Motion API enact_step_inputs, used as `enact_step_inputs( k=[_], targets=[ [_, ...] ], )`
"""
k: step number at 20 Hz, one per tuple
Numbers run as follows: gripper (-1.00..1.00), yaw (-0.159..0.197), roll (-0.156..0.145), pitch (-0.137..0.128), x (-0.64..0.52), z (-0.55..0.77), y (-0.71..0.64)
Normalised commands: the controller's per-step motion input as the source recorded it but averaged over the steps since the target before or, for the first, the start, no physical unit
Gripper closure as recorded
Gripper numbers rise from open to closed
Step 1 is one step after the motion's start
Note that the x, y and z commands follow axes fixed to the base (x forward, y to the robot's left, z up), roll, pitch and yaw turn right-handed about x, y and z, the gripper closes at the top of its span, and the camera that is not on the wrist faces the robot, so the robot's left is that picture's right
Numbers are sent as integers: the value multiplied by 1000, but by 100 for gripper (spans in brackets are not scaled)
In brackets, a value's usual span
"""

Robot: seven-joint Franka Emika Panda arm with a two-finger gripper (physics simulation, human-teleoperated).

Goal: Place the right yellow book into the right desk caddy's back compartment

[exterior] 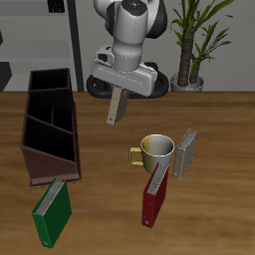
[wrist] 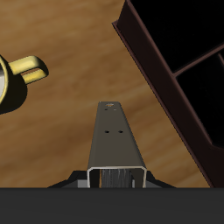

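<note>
My gripper [exterior: 120, 90] is shut on the right yellow book [exterior: 116, 105], a slim olive-yellow book that hangs below the fingers, slightly tilted, above the table. It is in the air between the right desk caddy [exterior: 50, 125] and a mug, apart from both. The caddy is a long dark-brown open box with slanted dividers; its end bay farther back [exterior: 50, 82] is empty. In the wrist view the book [wrist: 116, 140] stretches away from my gripper [wrist: 116, 179], with the caddy's wall [wrist: 166, 79] beside it.
A yellow-green mug [exterior: 156, 151] stands mid-table; its handle shows in the wrist view [wrist: 26, 68]. The other slim yellow book [exterior: 185, 154] stands beside the mug. A red book [exterior: 154, 194] and a green book [exterior: 52, 211] lie nearer the front edge. A potted plant [exterior: 194, 40] stands at the back.
</note>
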Motion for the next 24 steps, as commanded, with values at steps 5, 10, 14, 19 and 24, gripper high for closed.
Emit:
enact_step_inputs(
  k=[5, 10, 14, 19, 24],
  targets=[
    [100, 52, -57, -42, -110, 236, -295],
    [100, 74, -28, -4, -88, 150, -171],
    [100, 84, -25, -2, -120, 161, -136],
    [100, 75, -15, -33, -101, 189, -60],
    [100, 102, -45, -40, 8, 278, -140]
  ],
)
